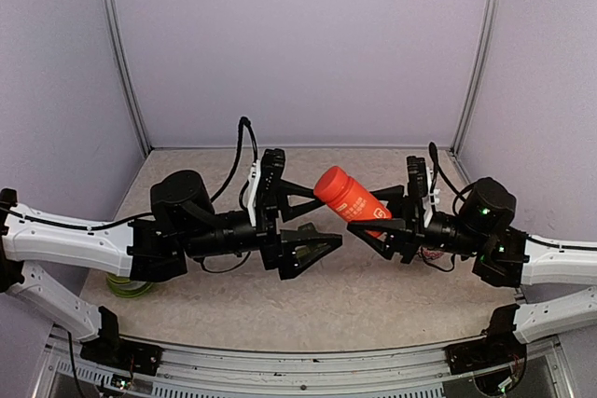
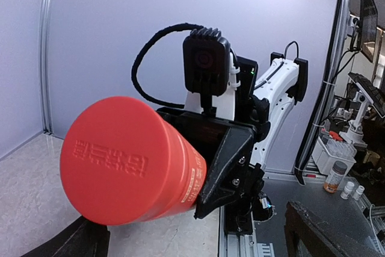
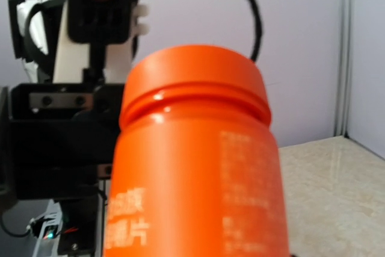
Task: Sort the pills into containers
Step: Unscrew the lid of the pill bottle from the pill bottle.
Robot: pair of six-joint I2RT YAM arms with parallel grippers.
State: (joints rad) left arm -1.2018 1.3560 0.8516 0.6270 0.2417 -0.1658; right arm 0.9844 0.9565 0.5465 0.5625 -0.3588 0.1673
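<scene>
A red cylindrical bottle [image 1: 350,198] hangs tilted above the table, with its lid end pointing up and left. My right gripper [image 1: 376,218] is shut on the bottle's body. The bottle [image 3: 192,167] fills the right wrist view and hides that gripper's fingers. My left gripper [image 1: 326,221] faces the lid from the left, open, its fingers spread wide and touching nothing. In the left wrist view the flat embossed lid [image 2: 111,157] is close in front, and a black finger [image 2: 231,157] of the right gripper clamps the bottle's side. The pills and the containers are out of view.
A lime-green bowl [image 1: 126,284] sits on the table under the left arm. Purple walls enclose the speckled tabletop [image 1: 354,295] on three sides. Beyond the table's edge, small bottles [image 2: 335,176] stand on a side bench.
</scene>
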